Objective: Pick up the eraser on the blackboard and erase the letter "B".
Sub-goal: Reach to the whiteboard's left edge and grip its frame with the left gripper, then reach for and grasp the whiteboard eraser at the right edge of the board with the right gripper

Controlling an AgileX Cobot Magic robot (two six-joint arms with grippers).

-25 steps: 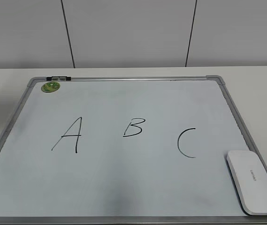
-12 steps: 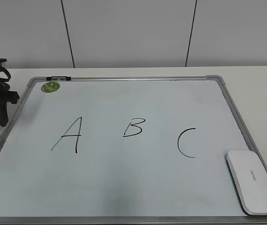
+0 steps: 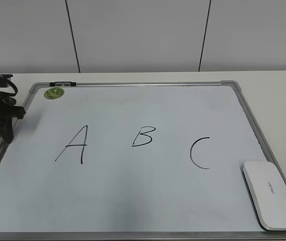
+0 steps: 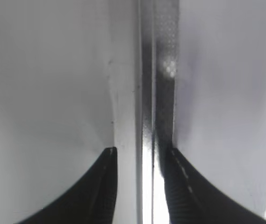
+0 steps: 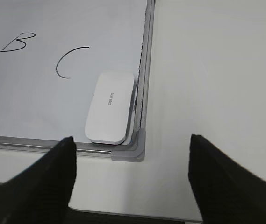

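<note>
Two grippers: left gripper [image 4: 140, 186] narrowly straddled the blackboard [image 4: 147, 93] frame, seemingly steadying it; right gripper [image 5: 130, 177] gaped wide
Eraser [image 5: 109, 107]: untouched in the corner; letter "B" [image 3: 143, 136] intact

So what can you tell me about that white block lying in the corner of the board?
The eraser is a flat white block with rounded corners, plastic by the look of it, with small grey lettering on top. It lies flat in the near right corner of the blackboard, its long side along the frame, just right of the letter C. No gripper touches it; the right gripper hangs open, short of it.
</note>
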